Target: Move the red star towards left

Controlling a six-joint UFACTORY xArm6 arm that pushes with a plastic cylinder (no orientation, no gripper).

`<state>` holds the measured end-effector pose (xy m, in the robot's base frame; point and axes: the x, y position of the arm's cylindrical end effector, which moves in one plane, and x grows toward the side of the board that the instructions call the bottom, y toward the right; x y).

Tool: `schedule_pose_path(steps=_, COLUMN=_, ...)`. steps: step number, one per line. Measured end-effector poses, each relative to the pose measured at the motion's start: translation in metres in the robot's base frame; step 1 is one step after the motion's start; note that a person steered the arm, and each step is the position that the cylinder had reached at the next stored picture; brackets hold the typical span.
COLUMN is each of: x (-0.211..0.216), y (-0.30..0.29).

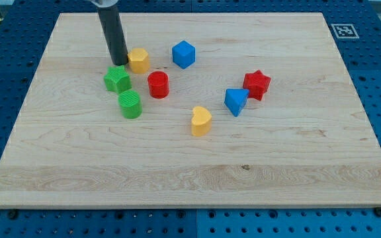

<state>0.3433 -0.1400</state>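
Note:
The red star lies right of the board's middle, touching or almost touching a blue triangular block at its lower left. My tip is far to the star's left, in the upper left part of the board. It stands just above a green star and just left of a yellow hexagonal block.
A red cylinder and a green cylinder sit near the green star. A blue cube lies above the middle, a yellow heart below it. The wooden board rests on a blue perforated table.

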Motion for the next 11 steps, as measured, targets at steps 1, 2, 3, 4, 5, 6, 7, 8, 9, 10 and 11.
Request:
schedule_pose_path(steps=1, x=-0.001, y=0.006)
schedule_pose_path(steps=2, x=-0.043, y=0.006)
schedule_pose_path(steps=3, x=-0.097, y=0.024)
schedule_pose_path(steps=4, x=-0.104, y=0.096)
schedule_pose_path(steps=5, x=-0.094, y=0.190)
schedule_pose_path(steps=6, x=-0.053, y=0.276)
schedule_pose_path(steps=7, x=0.022, y=0.316)
schedule_pose_path(steps=8, x=0.039, y=0.322)
schedule_pose_path(steps=9, x=0.065, y=0.324)
schedule_pose_path(steps=10, x=0.096, y=0.324)
schedule_pose_path(steps=11, x=0.096, y=0.324)
